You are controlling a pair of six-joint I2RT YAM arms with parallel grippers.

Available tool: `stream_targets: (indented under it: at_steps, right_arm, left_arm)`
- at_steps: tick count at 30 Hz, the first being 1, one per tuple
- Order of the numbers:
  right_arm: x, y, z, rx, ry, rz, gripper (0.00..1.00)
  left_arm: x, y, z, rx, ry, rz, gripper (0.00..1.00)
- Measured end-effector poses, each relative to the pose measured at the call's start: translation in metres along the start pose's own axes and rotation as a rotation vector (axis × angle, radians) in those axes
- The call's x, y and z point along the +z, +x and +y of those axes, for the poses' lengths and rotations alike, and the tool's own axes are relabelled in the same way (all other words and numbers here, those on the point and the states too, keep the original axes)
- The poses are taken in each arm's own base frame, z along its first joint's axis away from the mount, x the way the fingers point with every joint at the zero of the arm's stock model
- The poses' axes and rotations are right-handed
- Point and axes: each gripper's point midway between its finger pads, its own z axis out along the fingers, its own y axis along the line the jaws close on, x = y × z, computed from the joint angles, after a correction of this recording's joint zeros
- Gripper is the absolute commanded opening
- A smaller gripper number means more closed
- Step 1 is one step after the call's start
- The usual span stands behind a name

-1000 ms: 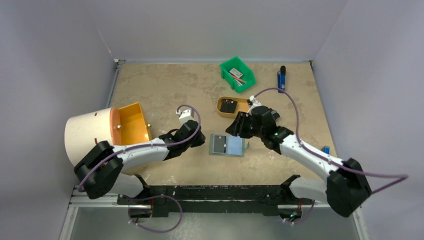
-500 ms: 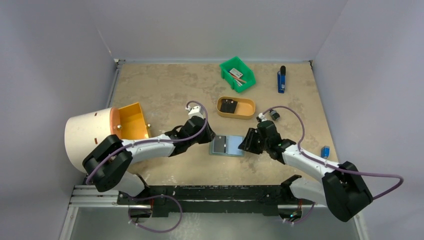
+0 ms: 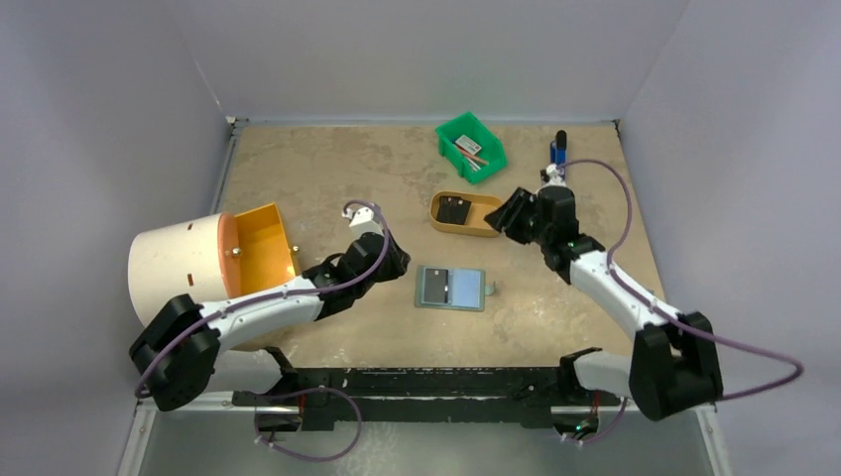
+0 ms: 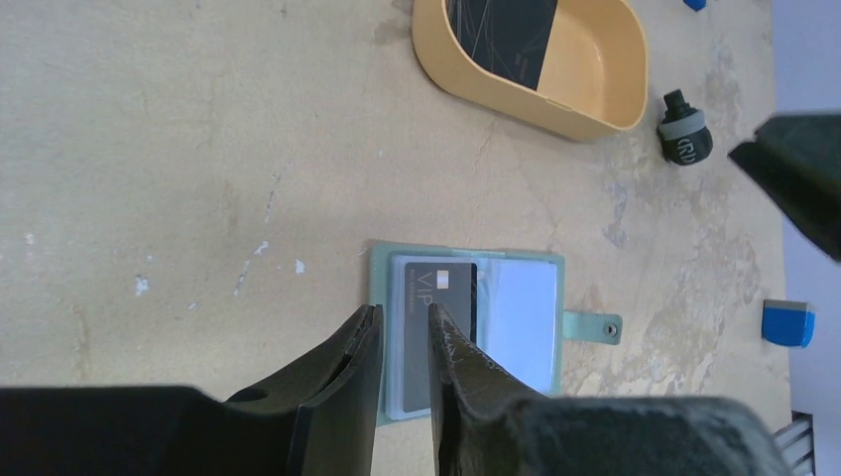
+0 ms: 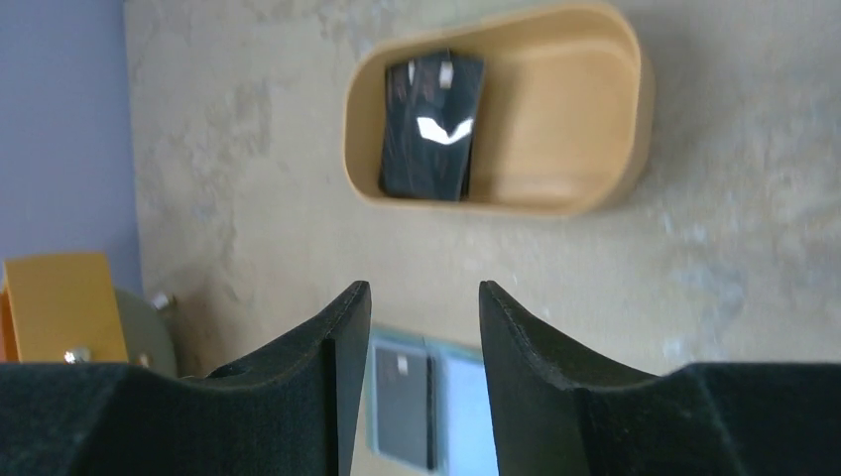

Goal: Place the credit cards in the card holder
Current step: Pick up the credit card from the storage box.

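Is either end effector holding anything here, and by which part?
Nothing is held. The left end effector, jaws slightly apart, is empty near the card holder; the right end effector is open and empty, facing the tan tray.

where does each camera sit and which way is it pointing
Top external: above and behind the bases, looking down on the table; both arms show, with the left gripper and right gripper.
Left wrist: on the left arm, looking down over its own fingers at the open card holder.
Right wrist: on the right arm, looking past its own fingers at the tan tray holding credit cards.
Shared: both wrist views catch the card holder and the tan tray.
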Motion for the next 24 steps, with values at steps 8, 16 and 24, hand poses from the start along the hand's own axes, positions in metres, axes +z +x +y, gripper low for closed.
stream_targets:
  at_steps: [8,16,24]
  right_arm:
    - [0.077,-0.035,0.011,0.028,0.008,0.044,0.54]
    - [0.119,-0.021,-0.007,0.041,0.057,0.114,0.54]
    - [0.136,-0.019,-0.012,0.038,0.063,0.123,0.52]
  left_arm:
    - [-0.009,-0.007,0.014,0.003,-0.056,-0.028,0.24]
    - [-0.012,-0.003,0.032,0.053,-0.125,-0.02,0.25]
    - [-0.01,-0.002,0.035,0.081,-0.141,-0.016,0.25]
